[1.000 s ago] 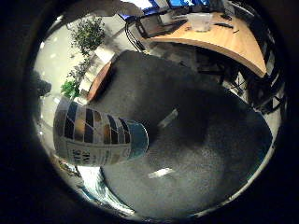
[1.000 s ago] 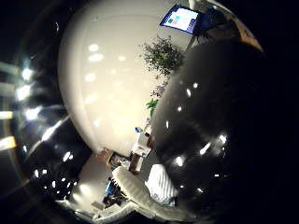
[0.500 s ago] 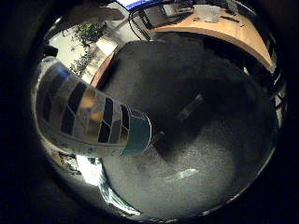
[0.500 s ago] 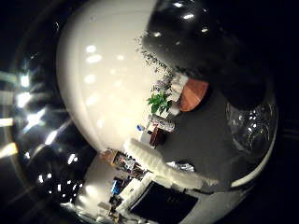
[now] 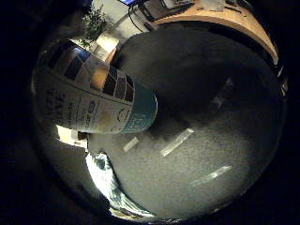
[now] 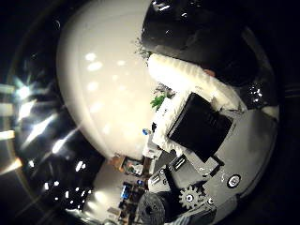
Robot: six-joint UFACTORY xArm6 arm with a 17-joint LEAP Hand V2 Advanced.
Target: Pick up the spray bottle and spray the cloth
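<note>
In the little finger side palm view the spray bottle's body (image 5: 94,89) fills a large part of the picture, close to the palm. It has a pale label with coloured checks and a teal end. It hangs over dark grey carpet (image 5: 202,117). In the thumb side palm view my right hand (image 6: 197,117) shows white and black fingers (image 6: 183,75) bent across the picture against a dark rounded shape (image 6: 192,28), with geared parts below. A white ridged shape (image 5: 105,180) lies beside the bottle; I cannot tell whether it is the cloth.
Pale tape strips (image 5: 178,142) lie on the carpet. A wooden desk (image 5: 220,19) and a potted plant (image 5: 94,21) stand at the room's far side. The thumb side palm view shows a white ceiling with lights (image 6: 94,61).
The bottle now looks larger and nearer the palm. The room has shifted only a little behind it. A white and black finger has come across the thumb side palm view.
</note>
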